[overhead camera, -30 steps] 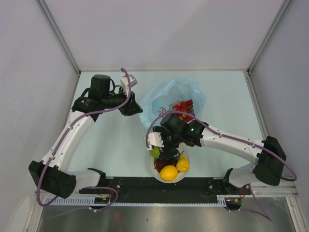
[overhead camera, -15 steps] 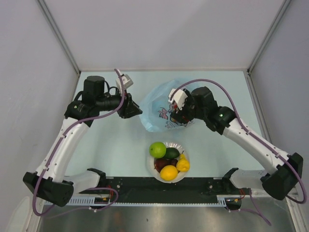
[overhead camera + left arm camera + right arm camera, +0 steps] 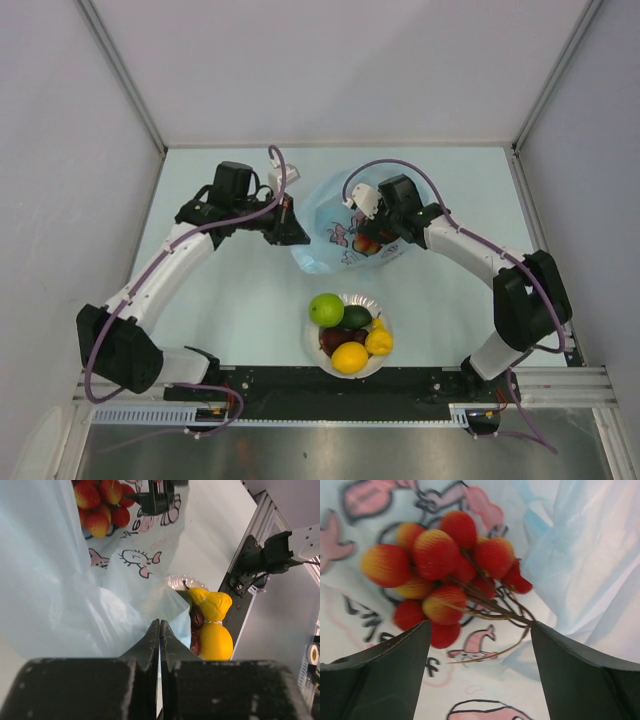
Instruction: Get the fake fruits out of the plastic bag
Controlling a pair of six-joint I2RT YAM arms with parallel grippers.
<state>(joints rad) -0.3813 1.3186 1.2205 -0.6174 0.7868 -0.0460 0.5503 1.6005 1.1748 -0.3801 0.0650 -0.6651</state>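
Sitting on a pale mint-green table (image 3: 230, 300), the whole rig is boxed in by plain grey-white walls (image 3: 340, 70) on the left, right and far sides, with metal posts in the far corners, so it's a pretty bare setup. A black rail (image 3: 400, 395) runs along the near edge where the arms are bolted.

The plastic bag (image 3: 335, 200) lies toward the far middle of the table, light blue and crinkly with pink cartoon prints. The left gripper (image 3: 159, 627) is at the bag's left edge with its jaws pressed right together, and it looks like it's pinching the thin film. The right gripper (image 3: 480, 627) is over the bag from the right, spread wide. The grapes (image 3: 445, 570) lie inside on the printed film between its fingers, not touched as far as I can see.

Just on the near side of the bag, not touching it, a white bowl (image 3: 368, 302) has the green apple (image 3: 326, 309), avocado (image 3: 356, 318), a lemon (image 3: 350, 357) and dark red fruits (image 3: 333, 342) piled in.
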